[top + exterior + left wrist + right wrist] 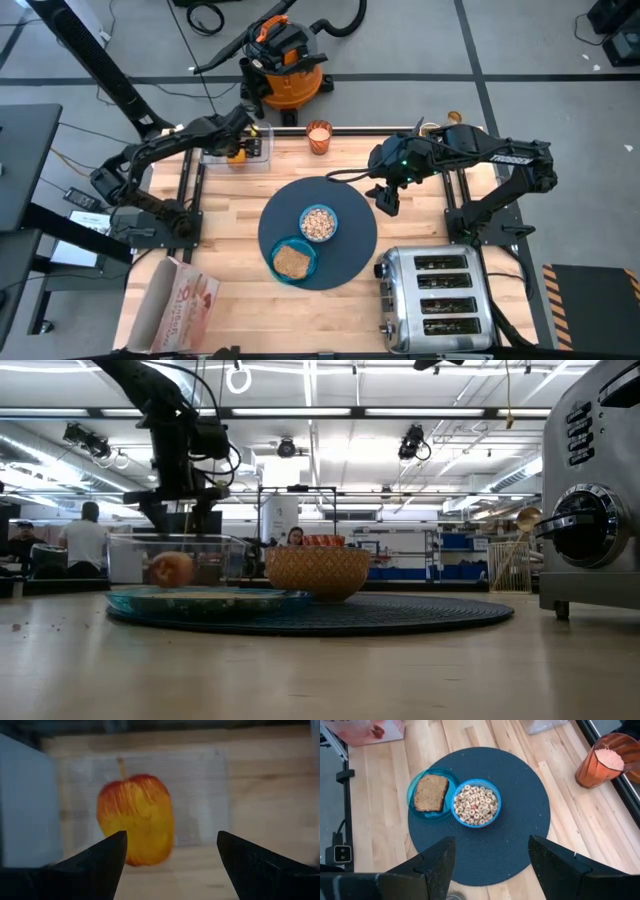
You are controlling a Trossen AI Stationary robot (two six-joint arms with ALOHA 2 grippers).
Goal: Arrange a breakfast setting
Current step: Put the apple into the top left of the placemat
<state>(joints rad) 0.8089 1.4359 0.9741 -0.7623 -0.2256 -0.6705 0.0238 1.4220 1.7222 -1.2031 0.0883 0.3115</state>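
Observation:
The round dark mat lies mid-table. On it stand the light-blue bowl, filled with cereal rings, and the teal plate carrying the toast slice. The red-orange fruit lies in a clear container at the far left. My left gripper hovers open above the fruit without touching it. Above the mat's far right edge, my right gripper is open and holds nothing. The orange cup stands at the far edge. A gold spoon sticks up from a holder at the far right.
The chrome toaster fills the near right corner. A pink cereal box lies at the near left. Bare wood shows between the mat and the cup. An orange shop vacuum stands on the floor beyond the table.

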